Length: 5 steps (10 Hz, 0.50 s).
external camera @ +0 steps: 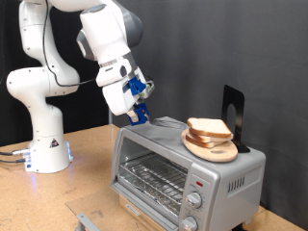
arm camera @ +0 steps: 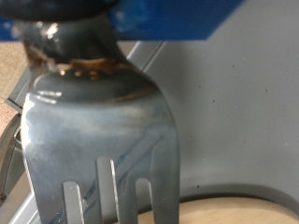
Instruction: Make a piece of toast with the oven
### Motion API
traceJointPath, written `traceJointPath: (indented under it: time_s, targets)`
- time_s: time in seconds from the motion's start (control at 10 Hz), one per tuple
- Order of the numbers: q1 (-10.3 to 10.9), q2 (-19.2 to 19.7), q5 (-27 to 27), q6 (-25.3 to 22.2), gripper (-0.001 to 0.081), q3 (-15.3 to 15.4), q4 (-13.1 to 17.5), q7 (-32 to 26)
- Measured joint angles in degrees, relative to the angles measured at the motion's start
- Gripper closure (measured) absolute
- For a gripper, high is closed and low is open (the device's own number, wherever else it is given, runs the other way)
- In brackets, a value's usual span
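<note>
The silver toaster oven [external camera: 183,171] stands on the wooden table at the exterior view's lower right, glass door folded down open, wire rack showing inside. On its roof lies a round wooden board [external camera: 214,152] with stacked bread slices; the top slice of toast [external camera: 208,128] is pale with a tan crust. My gripper [external camera: 141,114], with blue fingers, hangs over the roof's left end, shut on a slotted metal spatula [external camera: 166,122] that points towards the bread. In the wrist view the spatula [arm camera: 98,121] fills the frame over the grey oven roof [arm camera: 238,112], its slotted blade near a pale tan edge [arm camera: 234,207].
A black upright object [external camera: 234,108] stands behind the board on the oven. The oven's two knobs [external camera: 195,200] sit under a red light at its right front. The arm's white base [external camera: 46,149] stands at the left. The open oven door's grey handle shows at the bottom.
</note>
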Motion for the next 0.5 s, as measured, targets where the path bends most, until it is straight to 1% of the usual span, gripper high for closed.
traceJointPath:
  time_s: [0.5]
  targets:
    - [0.2, 0.1, 0.5, 0.3, 0.0371, 0.1, 0.0, 0.1]
